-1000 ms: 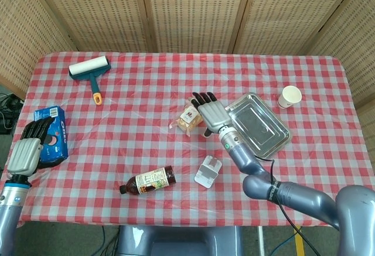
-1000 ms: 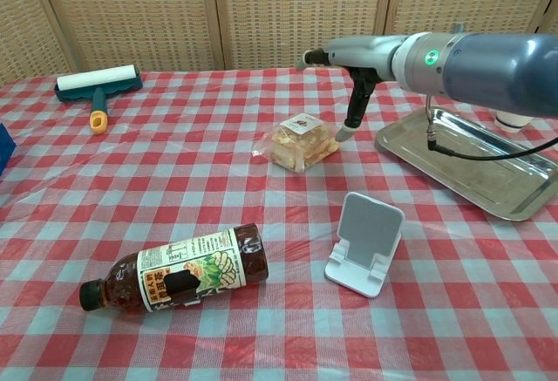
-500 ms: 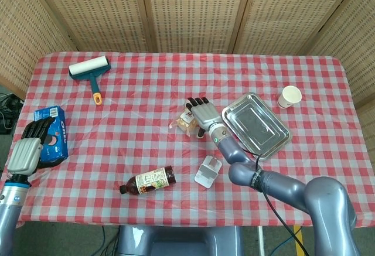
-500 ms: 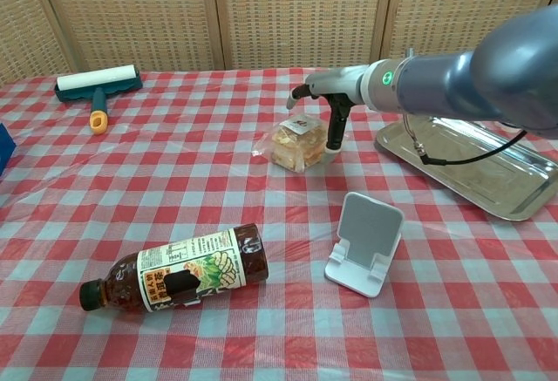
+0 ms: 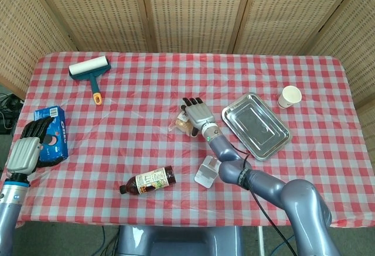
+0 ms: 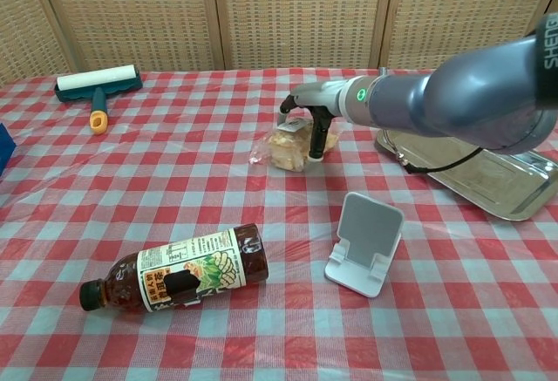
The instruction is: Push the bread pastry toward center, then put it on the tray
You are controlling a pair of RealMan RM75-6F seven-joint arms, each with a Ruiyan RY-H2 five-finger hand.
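Right hand is down over the bread pastry, fingers bent down at its far side and thumb at its near side, not grasping. Pastry sits mid-surface, left of the tray. Left hand hangs loose-fingered by the blue box.

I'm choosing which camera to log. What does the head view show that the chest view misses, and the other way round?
Only the head view shows the left hand beside the blue cookie box, the paper cup, and the whole tray. Only the chest view shows, from the side, the fingers reaching down beside the bread pastry. Both show the right hand over the pastry, the bottle, the white stand and the lint roller.
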